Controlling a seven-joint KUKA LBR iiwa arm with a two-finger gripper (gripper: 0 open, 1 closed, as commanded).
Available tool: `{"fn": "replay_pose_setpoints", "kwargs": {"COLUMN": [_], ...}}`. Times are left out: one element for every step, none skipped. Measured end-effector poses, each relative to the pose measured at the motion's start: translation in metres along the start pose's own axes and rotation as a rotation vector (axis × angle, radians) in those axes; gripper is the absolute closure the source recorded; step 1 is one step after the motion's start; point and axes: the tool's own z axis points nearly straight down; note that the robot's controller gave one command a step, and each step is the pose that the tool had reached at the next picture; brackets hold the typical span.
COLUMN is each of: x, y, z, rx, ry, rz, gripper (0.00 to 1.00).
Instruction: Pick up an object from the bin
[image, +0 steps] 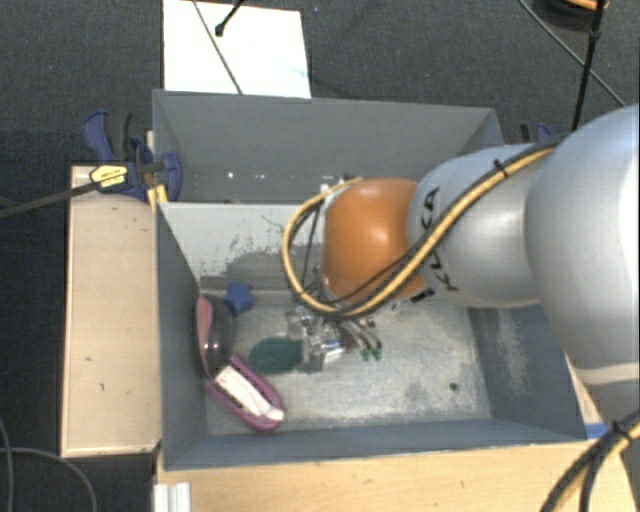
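Note:
My gripper (318, 345) hangs low over the middle of the bin floor, under the orange wrist cover. Right at its left side lies a dark green rounded lump (272, 353), touching or nearly touching the fingers. A small green piece (371, 350) sits just to the gripper's right. Whether anything is between the fingers is hidden.
Along the bin's left wall lie a pink-rimmed grey oval thing (210, 335), a purple and white brush-like thing (247, 395) and a small blue piece (238, 296). The arm covers the bin's right and back parts.

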Motion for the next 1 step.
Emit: {"fn": "replay_pose_setpoints", "kwargs": {"x": [-0.0078], "y": [0.0033], "z": [-0.1544], "rx": [0.001], "ry": [0.002], "rz": [0.071], "gripper": [1.0]}}
